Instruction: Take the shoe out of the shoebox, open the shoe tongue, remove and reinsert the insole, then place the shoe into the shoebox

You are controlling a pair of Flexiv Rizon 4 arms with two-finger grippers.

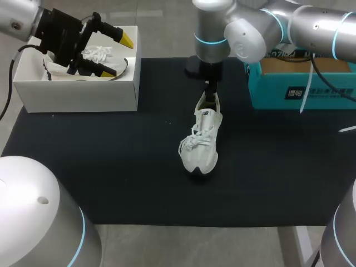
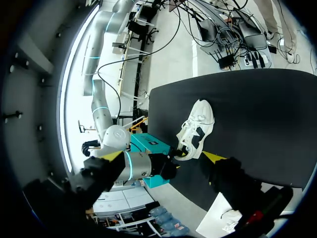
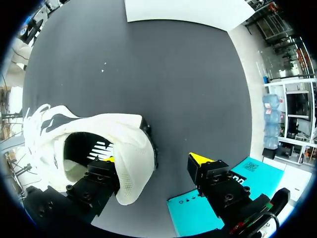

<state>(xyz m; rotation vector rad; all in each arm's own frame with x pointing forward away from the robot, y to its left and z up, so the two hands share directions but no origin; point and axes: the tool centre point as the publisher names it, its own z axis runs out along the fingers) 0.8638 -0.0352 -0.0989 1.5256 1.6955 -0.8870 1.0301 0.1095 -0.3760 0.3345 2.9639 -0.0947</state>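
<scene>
On the middle of the black bench a white shoe stands on its sole, toe toward the robot. At its heel is the right gripper with its fingers wide: one finger is inside the shoe's hole, and the other is outside, not touching. Over the white shoebox hangs the left gripper, fingers wide, holding nothing. Another white shoe lies in that box.
</scene>
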